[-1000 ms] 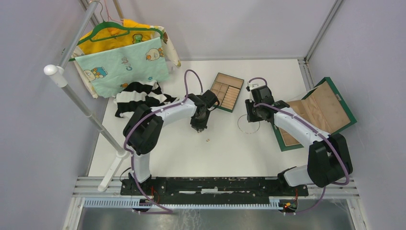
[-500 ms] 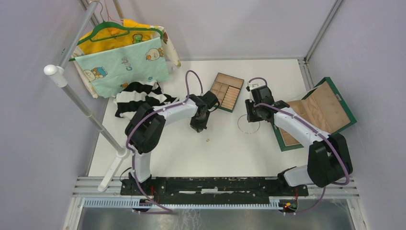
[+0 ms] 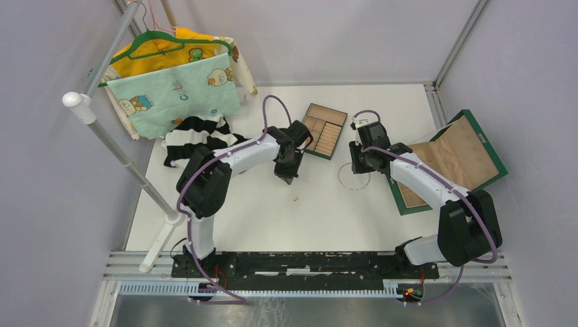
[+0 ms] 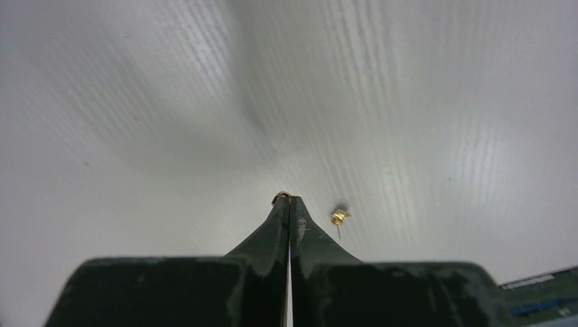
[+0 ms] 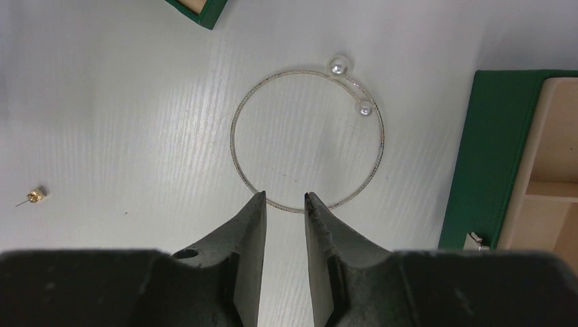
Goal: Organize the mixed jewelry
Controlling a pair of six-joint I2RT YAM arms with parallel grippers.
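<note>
My left gripper (image 4: 290,199) is shut, with a tiny gold piece (image 4: 280,198) pinched at its fingertips a little above the white table. A second gold stud (image 4: 339,216) lies on the table just right of the tips; it also shows in the top view (image 3: 296,199) and at the left of the right wrist view (image 5: 35,195). My right gripper (image 5: 285,197) is open. Its tips hover above the near arc of a thin silvery wire hoop (image 5: 233,136) with two pearl beads. The hoop lies flat (image 3: 340,178) below the right gripper (image 3: 360,167).
A small tan compartment tray with a green rim (image 3: 317,154) sits just behind the left gripper (image 3: 286,174). A large open green box (image 3: 470,146) lies at the right, its edge (image 5: 487,157) close to the hoop. Clothes and a rack stand at the back left.
My left gripper has shifted slightly back and right, toward the compartment tray, now shut. The right arm and the hoop have not moved.
</note>
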